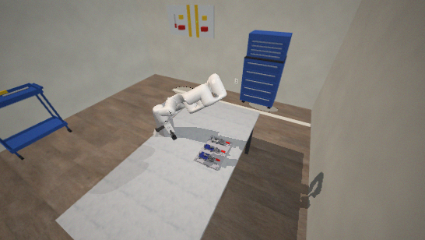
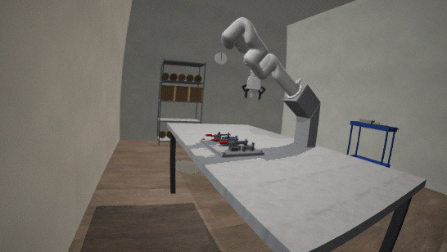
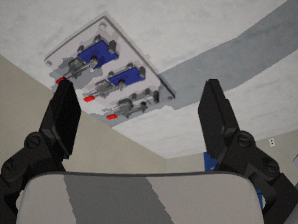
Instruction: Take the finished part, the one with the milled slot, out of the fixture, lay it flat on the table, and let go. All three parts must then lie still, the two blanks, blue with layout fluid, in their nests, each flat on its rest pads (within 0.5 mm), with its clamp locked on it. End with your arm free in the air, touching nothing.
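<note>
The fixture plate [image 1: 212, 166] [image 2: 246, 155] [image 3: 125, 47] lies on the table and carries three clamp stations in a row. One blue blank [image 1: 202, 155] [image 3: 103, 49] sits in the end nest, another blue blank [image 1: 207, 147] [image 3: 132, 75] in the middle nest. The third station [image 1: 218, 140] [image 2: 241, 146] [image 3: 132, 106] shows only grey metal; the slotted part cannot be told apart from its clamp there. Red handles point to the table edge; whether each clamp is locked cannot be told. My gripper [image 1: 173, 137] [image 2: 253, 98] [image 3: 138, 94] is open and empty, high above the table, away from the fixture.
The table [image 1: 156, 195] [image 2: 319, 188] has its long edge close beyond the red handles. The robot's base stands at the opposite long edge. A blue tool cabinet [image 1: 261, 74], a blue cart [image 1: 35, 132] [image 2: 373, 127] and a shelf rack [image 2: 180, 82] stand away from the table.
</note>
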`<state>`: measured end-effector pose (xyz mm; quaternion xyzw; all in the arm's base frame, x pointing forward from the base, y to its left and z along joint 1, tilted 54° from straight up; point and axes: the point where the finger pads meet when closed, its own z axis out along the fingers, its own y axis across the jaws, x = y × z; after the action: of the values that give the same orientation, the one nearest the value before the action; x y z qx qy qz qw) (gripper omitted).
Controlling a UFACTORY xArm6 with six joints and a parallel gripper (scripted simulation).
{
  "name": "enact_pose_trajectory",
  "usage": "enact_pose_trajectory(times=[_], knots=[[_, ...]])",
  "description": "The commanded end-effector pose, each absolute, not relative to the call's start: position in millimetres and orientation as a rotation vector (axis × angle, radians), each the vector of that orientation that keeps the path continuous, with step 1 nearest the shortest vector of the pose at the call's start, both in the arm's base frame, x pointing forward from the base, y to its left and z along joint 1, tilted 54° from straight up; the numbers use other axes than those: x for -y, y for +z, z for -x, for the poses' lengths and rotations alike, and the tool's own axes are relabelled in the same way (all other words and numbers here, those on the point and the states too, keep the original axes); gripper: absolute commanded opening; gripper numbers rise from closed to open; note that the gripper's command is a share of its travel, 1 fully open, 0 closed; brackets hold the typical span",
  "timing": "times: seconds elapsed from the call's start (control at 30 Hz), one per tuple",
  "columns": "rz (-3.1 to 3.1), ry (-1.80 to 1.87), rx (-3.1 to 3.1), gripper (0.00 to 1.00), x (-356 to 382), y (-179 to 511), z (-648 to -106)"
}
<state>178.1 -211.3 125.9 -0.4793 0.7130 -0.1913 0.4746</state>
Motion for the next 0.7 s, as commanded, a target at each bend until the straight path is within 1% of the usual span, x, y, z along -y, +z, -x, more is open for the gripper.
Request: enact_pose_trajectory(times=[0.0, 0.2, 0.43, 0.67], knots=[[1.171, -0.467, -1.748, 1.0, 212, 126, -178], [1.141, -0.458, -1.797, 1.0, 214, 126, -174], [0.981, -0.443, -2.001, 1.0, 226, 128, -159], [0.954, -0.443, -2.028, 1.0, 227, 128, -156]])
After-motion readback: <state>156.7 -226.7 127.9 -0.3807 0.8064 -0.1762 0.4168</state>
